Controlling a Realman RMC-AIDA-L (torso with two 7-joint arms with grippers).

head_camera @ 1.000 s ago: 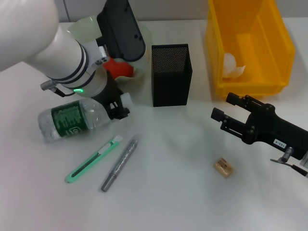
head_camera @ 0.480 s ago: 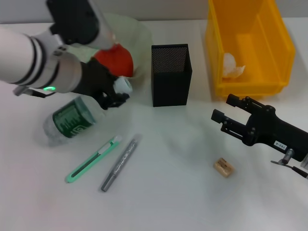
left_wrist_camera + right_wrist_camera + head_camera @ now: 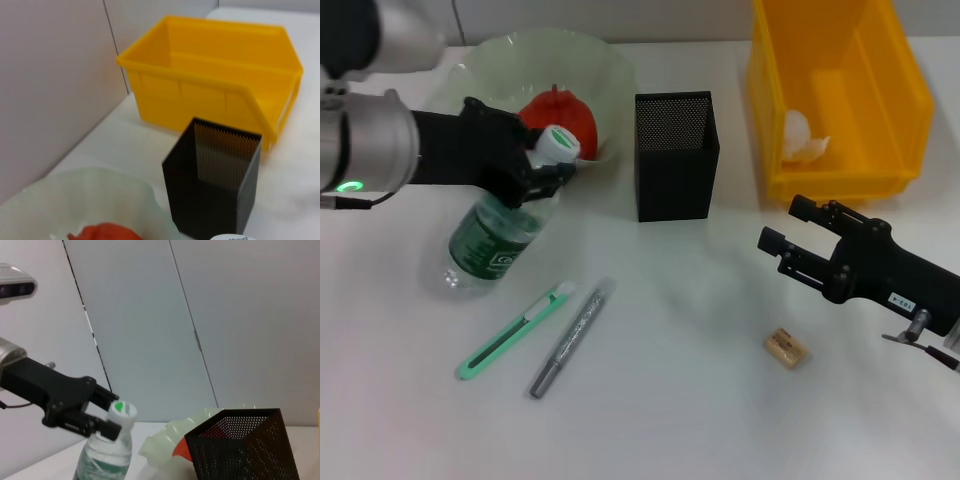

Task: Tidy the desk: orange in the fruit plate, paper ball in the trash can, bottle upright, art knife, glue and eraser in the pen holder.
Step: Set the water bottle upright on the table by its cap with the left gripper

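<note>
The left gripper (image 3: 535,170) hides the neck of the bottle (image 3: 495,240). The fruit plate (image 3: 570,55) hides the bottom of the orange (image 3: 565,115). The picture's edge cuts off the trash can (image 3: 840,100).

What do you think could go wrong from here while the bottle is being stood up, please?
The left gripper holds the bottle only at its neck, still tilted, so it might slip or topple on release. The fruit plate with the orange sits close behind the cap, so the swing could knock its rim. The art knife lies near the bottle's base and could get nudged.
</note>
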